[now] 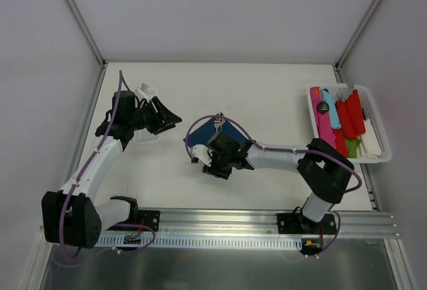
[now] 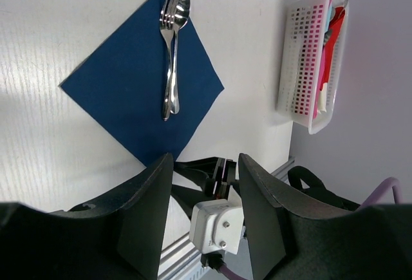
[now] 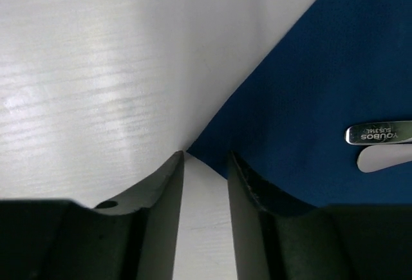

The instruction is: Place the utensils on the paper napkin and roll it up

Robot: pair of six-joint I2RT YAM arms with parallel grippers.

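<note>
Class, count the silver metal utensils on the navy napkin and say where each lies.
2. The spoon and the fork lie side by side along the middle of the paper napkin, heads near one corner; a third could hide beneath them.

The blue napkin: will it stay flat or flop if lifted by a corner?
Probably flops: the paper napkin looks thin and lies dead flat on the table. The utensils resting on it would likely slide or weigh down its middle.
</note>
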